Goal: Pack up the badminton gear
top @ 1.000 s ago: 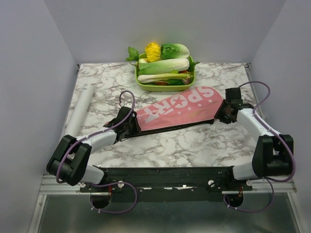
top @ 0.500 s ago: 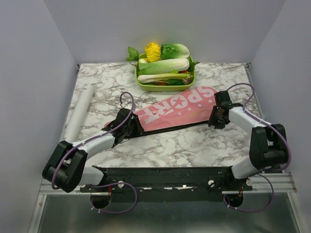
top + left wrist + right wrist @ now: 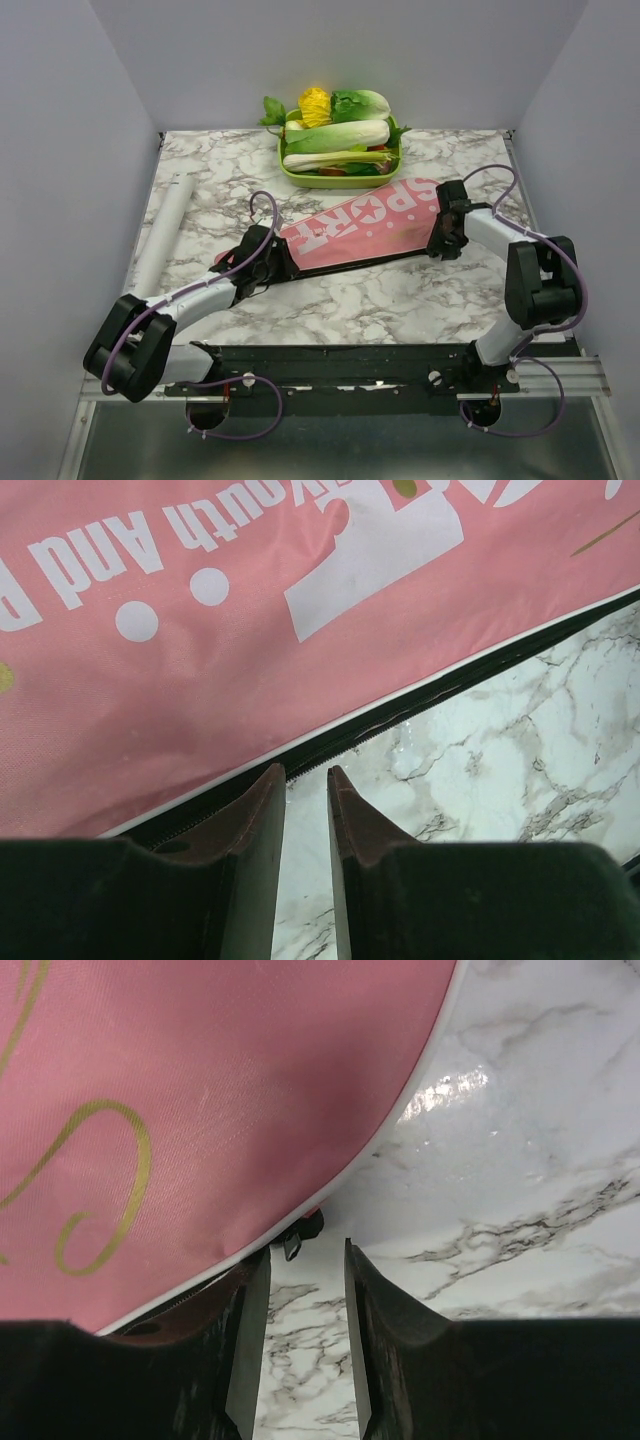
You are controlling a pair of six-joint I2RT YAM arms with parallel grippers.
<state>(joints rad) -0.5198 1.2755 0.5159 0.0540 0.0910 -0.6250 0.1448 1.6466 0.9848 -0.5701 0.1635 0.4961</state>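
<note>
The pink cover bag (image 3: pixel 370 225) with white lettering lies flat across the middle of the table. My left gripper (image 3: pixel 270 264) is at its narrow end. In the left wrist view the left gripper (image 3: pixel 305 774) is narrowly open and empty, with its tips at the bag's black zip edge (image 3: pixel 400 715). My right gripper (image 3: pixel 446 236) is at the bag's wide end. In the right wrist view the right gripper (image 3: pixel 305 1250) is open, and the small dark zip pull (image 3: pixel 295 1244) lies just ahead of its tips. The long white tube (image 3: pixel 165 228) lies at the far left. No rackets show.
A green tray (image 3: pixel 340 180) of vegetables stands at the back centre, just behind the bag. Grey walls close in the table on the left, back and right. The marble table top (image 3: pixel 400 295) shows in front of the bag.
My right gripper has moved left, in to the bag's wide end. My left gripper has edged slightly forward along the bag's near edge. The bag and tube have not moved.
</note>
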